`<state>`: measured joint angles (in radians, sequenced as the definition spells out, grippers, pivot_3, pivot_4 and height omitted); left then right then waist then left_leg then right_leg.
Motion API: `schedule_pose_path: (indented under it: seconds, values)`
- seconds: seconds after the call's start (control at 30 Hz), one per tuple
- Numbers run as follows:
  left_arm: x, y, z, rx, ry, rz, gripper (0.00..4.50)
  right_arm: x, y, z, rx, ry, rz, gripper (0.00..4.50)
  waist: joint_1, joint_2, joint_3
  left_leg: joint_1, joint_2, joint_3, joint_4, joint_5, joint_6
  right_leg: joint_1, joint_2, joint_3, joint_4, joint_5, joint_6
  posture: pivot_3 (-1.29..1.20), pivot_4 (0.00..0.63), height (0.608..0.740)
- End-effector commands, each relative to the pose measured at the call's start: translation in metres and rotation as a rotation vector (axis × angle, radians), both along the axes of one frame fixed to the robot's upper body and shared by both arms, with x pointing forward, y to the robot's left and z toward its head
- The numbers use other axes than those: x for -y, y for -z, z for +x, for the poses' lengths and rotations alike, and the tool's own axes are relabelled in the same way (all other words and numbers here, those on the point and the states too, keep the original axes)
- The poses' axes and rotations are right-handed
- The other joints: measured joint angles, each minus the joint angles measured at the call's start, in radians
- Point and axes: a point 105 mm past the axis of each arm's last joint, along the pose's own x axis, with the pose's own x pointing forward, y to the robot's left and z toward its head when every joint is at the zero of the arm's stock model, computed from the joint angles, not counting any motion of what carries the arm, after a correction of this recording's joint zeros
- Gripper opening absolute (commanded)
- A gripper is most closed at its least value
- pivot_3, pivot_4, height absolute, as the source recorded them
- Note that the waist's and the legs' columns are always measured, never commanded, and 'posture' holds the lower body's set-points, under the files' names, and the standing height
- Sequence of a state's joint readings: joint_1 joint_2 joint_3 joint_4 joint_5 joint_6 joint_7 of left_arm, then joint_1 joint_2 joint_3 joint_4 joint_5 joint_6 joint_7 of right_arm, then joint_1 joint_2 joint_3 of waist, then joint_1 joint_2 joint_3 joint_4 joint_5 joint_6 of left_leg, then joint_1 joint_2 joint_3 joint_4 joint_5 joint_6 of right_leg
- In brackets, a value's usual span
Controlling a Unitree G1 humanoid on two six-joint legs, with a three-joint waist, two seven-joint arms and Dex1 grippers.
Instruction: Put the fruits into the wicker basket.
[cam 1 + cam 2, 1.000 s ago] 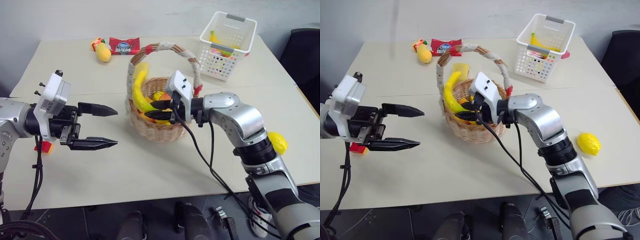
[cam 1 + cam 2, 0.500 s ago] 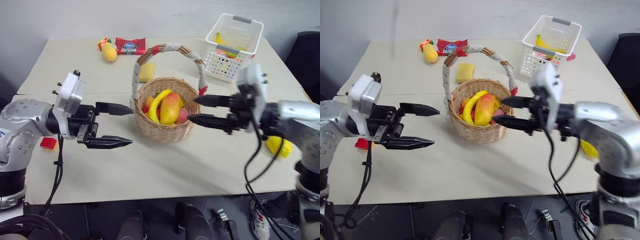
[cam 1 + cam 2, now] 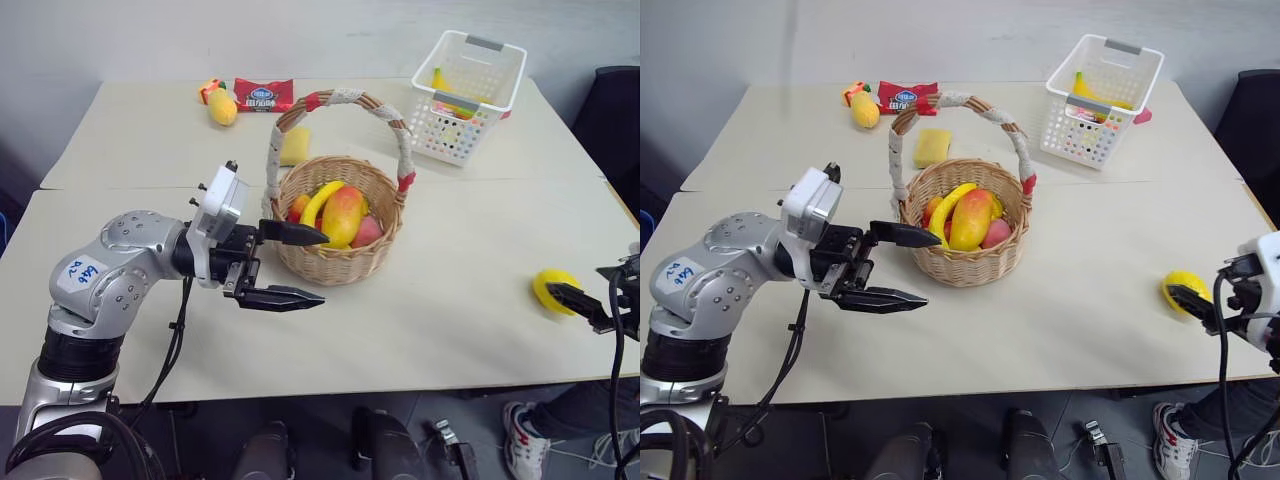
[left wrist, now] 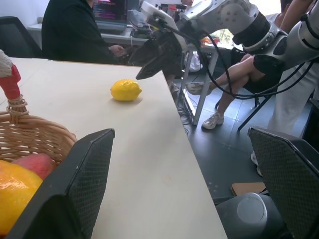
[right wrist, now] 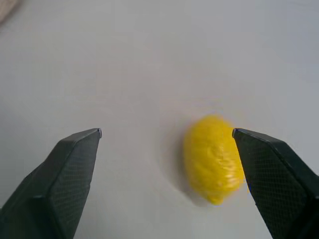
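**Banana in the basket, lemon on the table at your right**

Now you have the round tan woven wicker basket (image 3: 962, 236), with its tall arched handle wrapped in white and red cloth, standing near the middle of the pale table (image 3: 1060, 330). Inside it you can see the long curved yellow banana (image 3: 949, 207) lying against an orange-red mango-like fruit (image 3: 972, 219), with a pinkish-red fruit (image 3: 996, 232) beside them.

Your left gripper (image 3: 898, 266) hangs level just beside the basket's near-left wall, its two black fingers spread wide and holding nothing; the upper finger's tip sits at the basket's rim, though you cannot tell whether it touches.

Your oval bright yellow lemon (image 3: 1182, 290) lies on the table near its right edge, well apart from the basket. Your right gripper (image 5: 167, 132) points at it with the fingers spread wide apart; in the right wrist view the lemon lies between them, close to one finger, and nothing is gripped. From the left wrist view you can see the lemon (image 4: 125, 90) resting on the tabletop with the right gripper's dark fingers just beyond it.

At the table's far side you have a small yellow-orange fruit (image 3: 865, 108), a red snack packet (image 3: 907, 97), a pale yellow rectangular block (image 3: 931, 147) and a white plastic lattice basket (image 3: 1100, 100).
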<state>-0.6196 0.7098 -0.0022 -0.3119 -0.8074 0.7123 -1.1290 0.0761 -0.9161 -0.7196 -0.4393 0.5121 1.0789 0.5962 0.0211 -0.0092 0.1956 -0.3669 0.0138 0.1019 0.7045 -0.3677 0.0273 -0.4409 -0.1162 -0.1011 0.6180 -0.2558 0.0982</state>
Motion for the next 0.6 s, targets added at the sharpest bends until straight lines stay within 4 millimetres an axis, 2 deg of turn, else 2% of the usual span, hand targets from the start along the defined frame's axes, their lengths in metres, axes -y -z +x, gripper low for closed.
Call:
schedule_pose_path:
  seconds: [0.03, 0.43, 0.53, 0.6]
  values:
    - [0.002, -0.003, -0.006, 0.045, -0.004, 0.019, 4.50, 0.012, 0.008, 0.009, -0.005, 0.017, -0.032, 4.44, 0.001, 0.000, 0.000, 0.000, 0.000, 0.000, 0.000, 0.000, 0.000, 0.000, 0.000, 0.000, 0.000, 0.000, 0.000, 0.00, 0.150, 0.740]
    - [-0.003, -0.007, -0.009, 0.059, -0.063, 0.040, 4.50, 0.040, 0.062, 0.041, -0.092, 0.081, 0.060, 4.44, 0.002, 0.001, 0.000, -0.001, 0.001, -0.001, 0.001, 0.000, 0.000, 0.000, 0.000, -0.001, 0.000, 0.000, 0.000, 0.00, 0.150, 0.740]
    - [-0.004, -0.009, -0.008, 0.067, -0.074, 0.043, 4.50, 0.039, 0.061, 0.046, -0.060, 0.063, 0.096, 3.85, 0.001, 0.001, 0.000, -0.001, 0.001, -0.001, 0.001, 0.000, 0.000, 0.000, 0.000, -0.001, 0.000, 0.000, 0.000, 0.00, 0.150, 0.740]
    - [-0.005, -0.010, -0.008, 0.073, -0.082, 0.042, 4.50, 0.031, 0.051, 0.046, -0.025, 0.011, 0.125, 3.20, 0.001, 0.001, 0.000, -0.001, 0.001, -0.001, 0.001, 0.000, 0.000, 0.000, 0.000, -0.001, 0.000, 0.000, 0.000, 0.00, 0.150, 0.740]
